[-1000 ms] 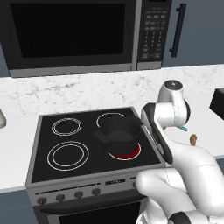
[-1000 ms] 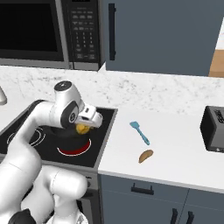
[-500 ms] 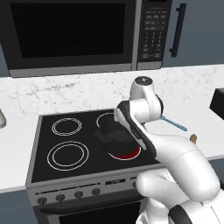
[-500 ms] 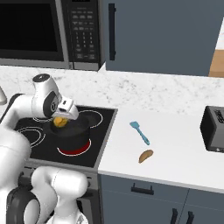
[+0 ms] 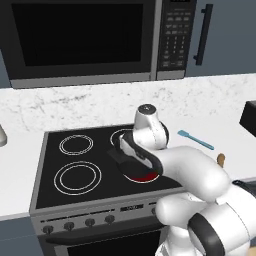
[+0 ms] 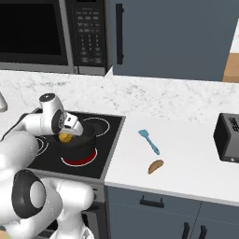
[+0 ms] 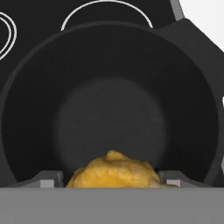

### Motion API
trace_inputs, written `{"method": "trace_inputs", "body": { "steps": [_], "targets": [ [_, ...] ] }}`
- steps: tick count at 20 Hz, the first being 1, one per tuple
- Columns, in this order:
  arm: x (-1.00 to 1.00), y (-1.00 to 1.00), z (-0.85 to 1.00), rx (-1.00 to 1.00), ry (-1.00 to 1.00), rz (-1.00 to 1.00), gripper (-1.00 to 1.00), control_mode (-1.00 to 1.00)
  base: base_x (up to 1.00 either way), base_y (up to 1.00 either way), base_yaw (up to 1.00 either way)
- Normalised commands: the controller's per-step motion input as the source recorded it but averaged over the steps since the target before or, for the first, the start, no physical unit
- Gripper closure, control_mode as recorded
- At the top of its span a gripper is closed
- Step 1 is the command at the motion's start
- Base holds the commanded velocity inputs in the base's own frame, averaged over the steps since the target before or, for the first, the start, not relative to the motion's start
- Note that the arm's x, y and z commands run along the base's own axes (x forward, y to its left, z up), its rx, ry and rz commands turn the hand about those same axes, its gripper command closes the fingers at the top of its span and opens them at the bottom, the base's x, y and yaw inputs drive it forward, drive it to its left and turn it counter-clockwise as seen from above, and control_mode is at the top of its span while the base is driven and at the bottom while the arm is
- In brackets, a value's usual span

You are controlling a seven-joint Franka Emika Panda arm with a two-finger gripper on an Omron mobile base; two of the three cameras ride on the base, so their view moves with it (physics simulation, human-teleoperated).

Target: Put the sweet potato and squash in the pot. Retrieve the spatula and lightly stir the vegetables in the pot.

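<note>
Gripper (image 6: pixel 66 136) clasps 1 yellow vegetable (image 7: pixel 114 171) above the pot (image 7: pixel 109 105); spatula (image 6: pixel 149 141) lies beside a tan lump (image 6: pixel 156 166).

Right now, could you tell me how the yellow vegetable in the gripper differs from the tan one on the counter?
The yellow vegetable sits between the fingers of the gripper above the pot; the tan vegetable lies on the counter near the spatula. The yellow one is lumpy, the tan one elongated. Both are much smaller than the pot.

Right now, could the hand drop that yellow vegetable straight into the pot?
Probably yes: the hand holds the yellow vegetable directly over the pot, whose mouth looks clear below.
</note>
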Motion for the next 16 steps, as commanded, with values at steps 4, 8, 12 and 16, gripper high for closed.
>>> {"method": "trace_inputs", "body": {
  "steps": [4,8,12,16],
  "targets": [
    [0.45,0.59,-0.20,0.00,0.00,0.00,-1.00,-1.00,0.00,0.00,0.00],
    [-0.01,-0.04,0.37,0.03,-0.06,0.00,-1.00,-1.00,0.00,0.00,0.00],
    [-0.33,-0.57,0.73,0.06,-0.08,0.00,-1.00,-1.00,0.00,0.00,0.00],
    [-0.69,-0.52,0.63,0.09,-0.09,0.00,-1.00,-1.00,0.00,0.00,0.00]
  ]
}}
